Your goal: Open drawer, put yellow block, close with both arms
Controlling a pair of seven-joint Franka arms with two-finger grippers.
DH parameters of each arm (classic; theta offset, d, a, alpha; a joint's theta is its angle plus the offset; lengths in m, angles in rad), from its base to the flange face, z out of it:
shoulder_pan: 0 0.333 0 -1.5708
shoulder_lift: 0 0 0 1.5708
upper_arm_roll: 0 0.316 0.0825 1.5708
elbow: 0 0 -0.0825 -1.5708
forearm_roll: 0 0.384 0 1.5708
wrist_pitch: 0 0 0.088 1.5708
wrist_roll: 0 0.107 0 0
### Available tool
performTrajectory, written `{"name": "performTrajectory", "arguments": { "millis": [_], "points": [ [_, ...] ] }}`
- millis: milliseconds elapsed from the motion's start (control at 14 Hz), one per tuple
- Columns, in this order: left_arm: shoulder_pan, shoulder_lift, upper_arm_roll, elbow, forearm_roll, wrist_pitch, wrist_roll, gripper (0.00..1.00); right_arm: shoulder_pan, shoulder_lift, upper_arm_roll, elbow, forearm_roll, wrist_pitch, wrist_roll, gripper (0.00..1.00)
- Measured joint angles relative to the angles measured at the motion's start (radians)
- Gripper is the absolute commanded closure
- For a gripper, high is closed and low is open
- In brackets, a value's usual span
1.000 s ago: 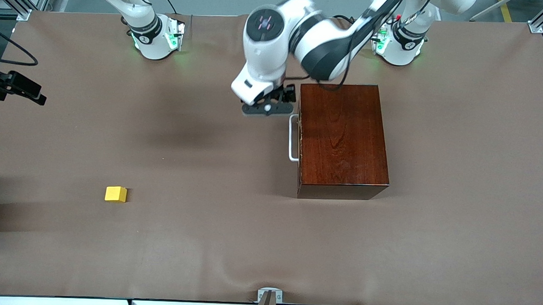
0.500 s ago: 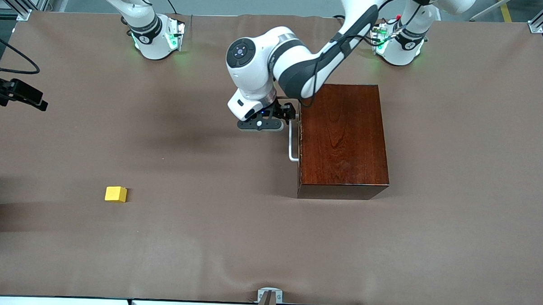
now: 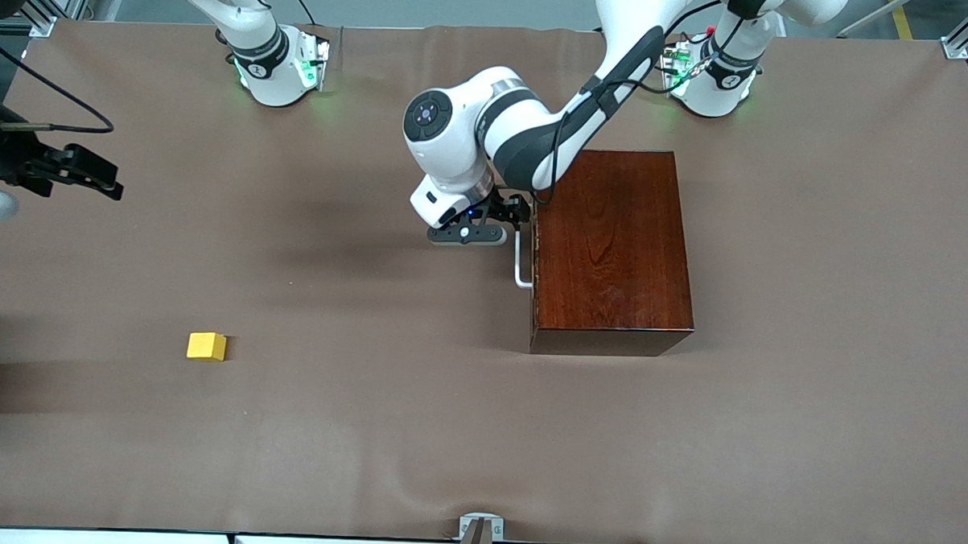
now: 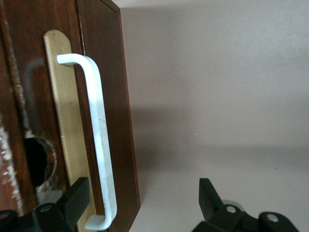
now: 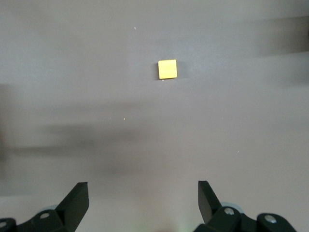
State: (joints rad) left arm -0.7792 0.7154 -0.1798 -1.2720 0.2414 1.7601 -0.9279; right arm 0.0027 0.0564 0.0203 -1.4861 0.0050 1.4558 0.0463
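A: Status of the box (image 3: 611, 244) and drawer (image 3: 535, 250)?

B: Drawer shut. Left pincer (image 4: 140, 203) stood open astride the handle (image 4: 99, 145); it should centre before clamping. Right pincer (image 5: 140, 203) hung open over the desk (image 3: 366, 429). Yellow block (image 3: 206, 346) lay near the right arm's end.

Left gripper (image 3: 508, 224) is descending from above the box's farther corner to the drawer handle (image 3: 520, 257), fingers (image 4: 72, 203) spread astride the bar. Right gripper (image 3: 93, 179) is advancing over the table, fingers (image 5: 75, 200) apart.
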Motion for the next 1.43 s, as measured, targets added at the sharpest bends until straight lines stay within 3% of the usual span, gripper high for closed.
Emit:
{"name": "performTrajectory", "arguments": {
  "millis": [357,1429],
  "points": [
    [0.001,0.034,0.003,0.0,0.013,0.0,0.002,0.0,-0.007,-0.015,-0.014,0.085,-0.002,-0.115,-0.001,0.0],
    [0.001,0.048,0.003,0.012,0.013,0.117,0.002,0.0,-0.011,0.054,-0.017,0.088,-0.007,-0.09,0.0,0.0]
  ]
}}
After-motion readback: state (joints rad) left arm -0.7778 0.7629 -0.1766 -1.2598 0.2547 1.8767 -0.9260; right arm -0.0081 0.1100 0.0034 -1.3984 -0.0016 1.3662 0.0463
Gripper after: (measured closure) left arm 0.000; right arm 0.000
